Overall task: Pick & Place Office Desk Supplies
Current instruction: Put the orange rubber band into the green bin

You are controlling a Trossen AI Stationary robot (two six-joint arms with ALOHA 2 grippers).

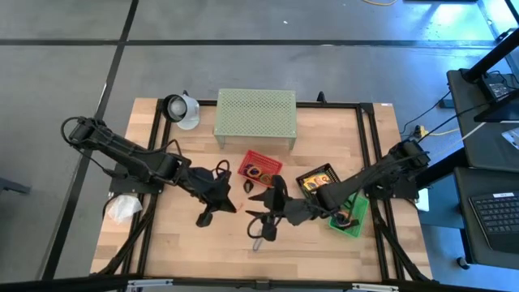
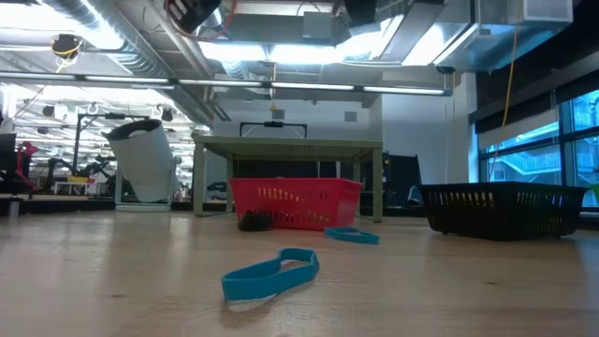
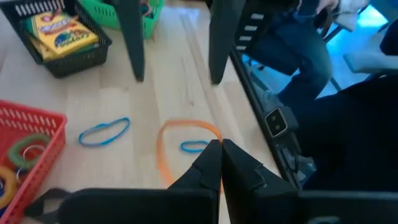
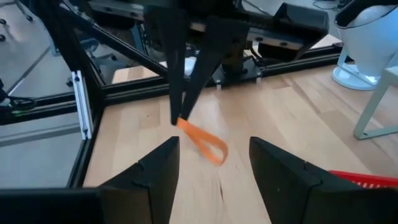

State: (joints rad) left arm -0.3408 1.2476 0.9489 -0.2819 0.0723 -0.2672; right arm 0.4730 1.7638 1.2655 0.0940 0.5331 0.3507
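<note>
Broadly, a pale wooden surface (image 1: 178,235) inside a black frame, with a pale green perforated metal shelf (image 1: 255,113) at its far edge and both dark arms reaching in to meet near the middle. Left fingers (image 3: 211,163) pressed together, seemingly clamped on one end of a thin orange rubber loop (image 4: 202,140), with the rest of that loop drooping toward the wood just beside the baskets. Right fingers (image 4: 158,165) about half open, empty, aimed at the free end of the loop. Probably a handover or a re-grip, so best done this way: hold the left pinch steady, bring the right fingers level around the hanging part, close on both strands rather than one, and let go on the left only once the grip looks firm. Worth minding the floppy band, likely to twist or slide out of a shallow pinch. By count, three mesh baskets: one red plastic basket (image 1: 259,166) holding a few coloured rings, too bunched to number; one black basket (image 1: 319,180) with at least two yellow-and-green crayon-style boxes (image 3: 59,34); one green basket (image 1: 349,215), contents unclear. Lying loose on the surface, two blue loops: a larger blue loop (image 3: 104,132) and a small blue loop (image 3: 194,147) close to the orange one. Only one orange loop in sight.
</note>
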